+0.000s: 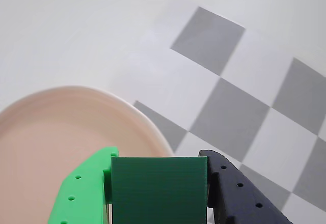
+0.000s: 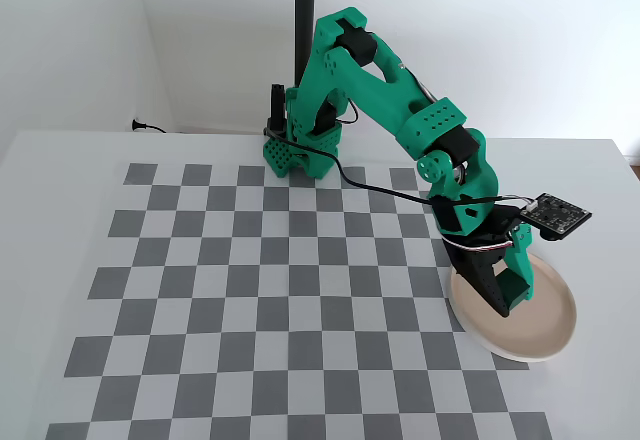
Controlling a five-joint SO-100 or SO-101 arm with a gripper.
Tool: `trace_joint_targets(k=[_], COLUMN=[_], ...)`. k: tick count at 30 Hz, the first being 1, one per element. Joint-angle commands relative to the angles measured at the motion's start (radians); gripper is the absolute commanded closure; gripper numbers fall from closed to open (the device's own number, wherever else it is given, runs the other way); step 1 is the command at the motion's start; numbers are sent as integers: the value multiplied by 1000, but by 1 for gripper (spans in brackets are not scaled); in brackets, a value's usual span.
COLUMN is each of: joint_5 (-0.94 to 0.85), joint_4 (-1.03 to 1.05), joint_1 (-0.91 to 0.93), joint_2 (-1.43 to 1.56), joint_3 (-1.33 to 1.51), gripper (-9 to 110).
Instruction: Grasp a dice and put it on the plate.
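White desk (image 2: pixel 60 160) with gray squares holds the plate (image 2: pixel 560 325). Over the plate, the hand (image 1: pixel 159 203) pinches the dice (image 1: pixel 159 188). Grabbing looks done; letting go is left

Bright, even daylight; soft shadows.

Bright green arm (image 2: pixel 395 100), black-and-green hand (image 2: pixel 507 298), black cable (image 2: pixel 380 192).
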Motion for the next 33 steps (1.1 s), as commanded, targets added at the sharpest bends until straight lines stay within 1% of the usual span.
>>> trace_joint_targets(k=[1,10,15,22,33], joint_5=[-5,41,61,74,98], joint_4=[-20,-20,15,20,14], joint_1=[-66,-153,-173,-179,-153], joint_2=[-23,-273,-362,-377,-385], joint_3=[-149,-360,-477,-492,-491], gripper=[106,106,106,105,97])
